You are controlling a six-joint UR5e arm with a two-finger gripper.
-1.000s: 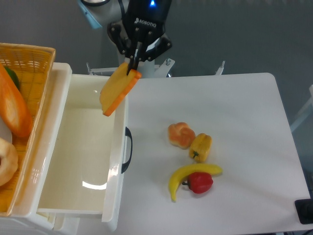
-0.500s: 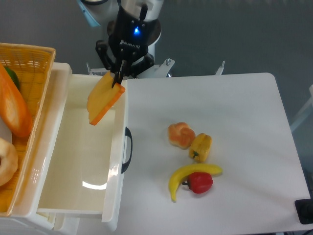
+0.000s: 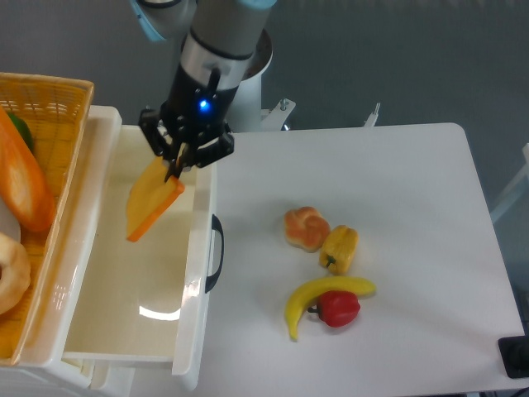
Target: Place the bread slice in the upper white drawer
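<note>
My gripper (image 3: 175, 168) is shut on the top edge of the bread slice (image 3: 151, 203), a flat yellow-tan slice with an orange crust that hangs tilted below the fingers. The slice sits over the open inside of the upper white drawer (image 3: 132, 273), near its back right part. The drawer is pulled out, and its curved black handle (image 3: 216, 252) faces the table. Whether the slice touches the drawer floor I cannot tell.
A woven yellow basket (image 3: 50, 107) at the left holds a long orange baguette (image 3: 23, 182). On the white table (image 3: 397, 182) lie a round bun (image 3: 306, 228), a yellow pepper (image 3: 340, 248), a banana (image 3: 318, 298) and a red pepper (image 3: 339, 308).
The gripper has carried the bread slice leftward and downward, from above the drawer's right rim to over the drawer's inside.
</note>
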